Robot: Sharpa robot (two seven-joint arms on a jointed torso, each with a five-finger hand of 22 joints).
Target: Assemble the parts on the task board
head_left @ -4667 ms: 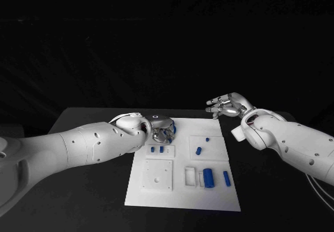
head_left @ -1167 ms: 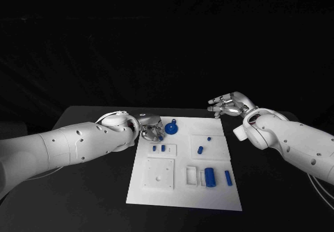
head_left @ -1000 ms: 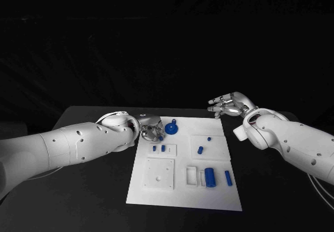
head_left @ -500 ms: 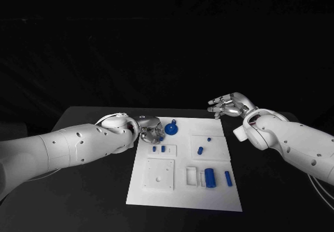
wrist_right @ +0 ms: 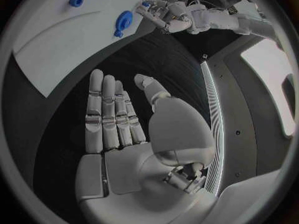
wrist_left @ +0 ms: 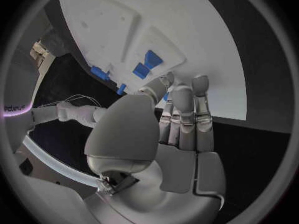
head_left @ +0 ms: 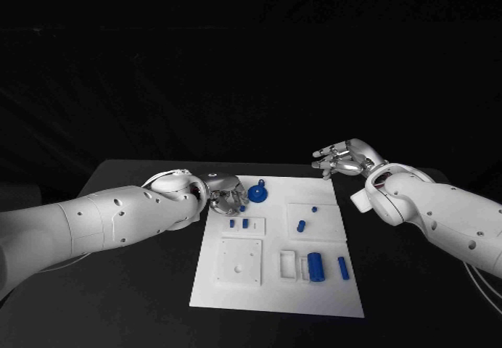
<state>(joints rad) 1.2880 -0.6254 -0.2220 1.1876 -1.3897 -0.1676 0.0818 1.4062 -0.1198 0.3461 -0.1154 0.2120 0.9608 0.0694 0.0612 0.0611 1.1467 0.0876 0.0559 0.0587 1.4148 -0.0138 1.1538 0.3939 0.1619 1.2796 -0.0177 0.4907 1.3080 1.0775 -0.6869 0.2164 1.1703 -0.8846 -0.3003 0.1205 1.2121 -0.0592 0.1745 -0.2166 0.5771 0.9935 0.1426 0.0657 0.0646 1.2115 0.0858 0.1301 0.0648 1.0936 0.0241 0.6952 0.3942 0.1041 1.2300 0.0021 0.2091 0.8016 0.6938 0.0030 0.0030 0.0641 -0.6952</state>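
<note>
Two hands are over the table (head_left: 125, 181). The left hand (head_left: 226, 196) hangs above the board (head_left: 274, 290) at its far left corner, just left of a round blue part (head_left: 257, 193) that has a small tab pointing to the far edge. In the left wrist view its fingers (wrist_left: 184, 114) lie straight and side by side, the thumb alongside, the tips close over the white surface; a small blue part is between the thumb and fingertips. The right hand (head_left: 343, 159) is raised off the board's far right corner, over dark table, palm open and fingers close together, holding nothing; the right wrist view shows the same flat palm (wrist_right: 118, 134).

On the board, two small blue parts (head_left: 239, 223) sit side by side in a raised block just nearer than the left hand. To their right, a square plate carries a small peg (head_left: 313, 211) and a short slanted piece (head_left: 299, 225). Nearer still, a blue cylinder (head_left: 314, 265) lies in a slot, with a thin blue bar (head_left: 341, 267) just to its right and an open white frame (head_left: 286, 264) to its left. A white square block (head_left: 239, 262) with a small hole lies at the near left.
</note>
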